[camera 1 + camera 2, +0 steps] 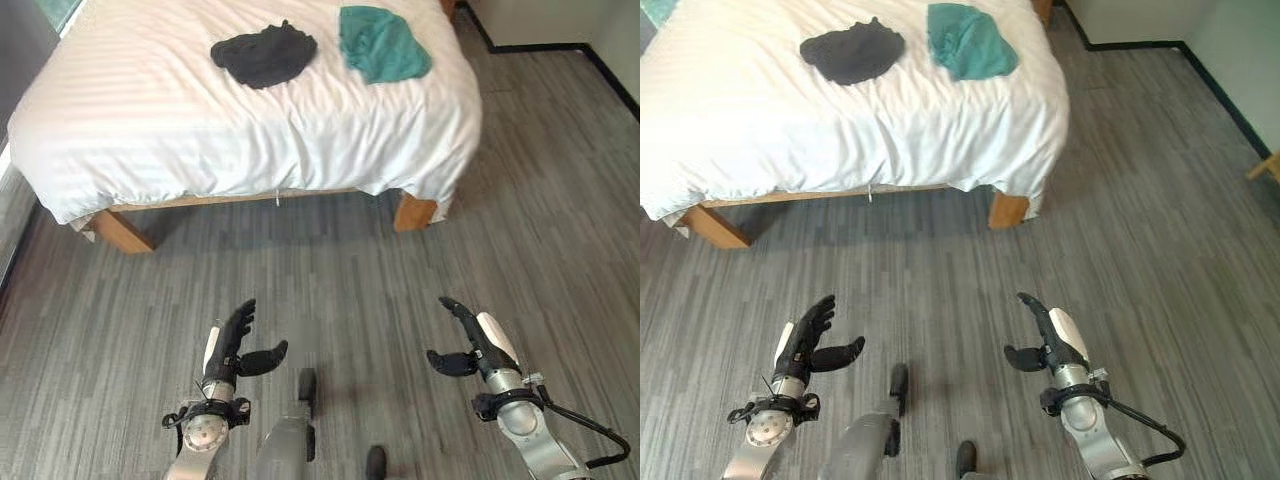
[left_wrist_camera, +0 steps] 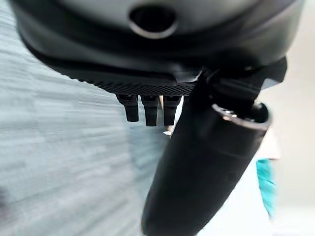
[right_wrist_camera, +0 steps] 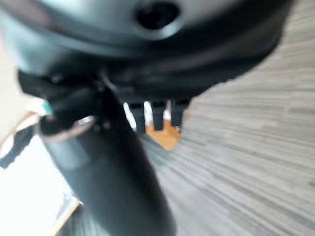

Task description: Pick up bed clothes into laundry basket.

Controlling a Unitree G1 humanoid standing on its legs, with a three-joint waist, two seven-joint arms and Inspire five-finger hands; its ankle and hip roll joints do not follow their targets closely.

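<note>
fingers of the left hand are straight and relaxed, thumb out to the side, holding nothing; fingers of the right hand are likewise straight, thumb splayed inward, empty. the clothes lie on the bed: a black garment crumpled on top of the white cover, and a teal garment just beside it, toward the bed's right corner, the two apart by a narrow strip of sheet. the teal one sits nearer the bed's right edge; the black one sits nearer the middle. the bed's white cover hangs over its near edge, and wooden legs show under the near corners. both hands hover over the grey plank floor, well short of the bed's near edge, the left one before the bed's middle, the right one before its right corner. a dark skirting runs along the wall past the bed's right side.
</note>
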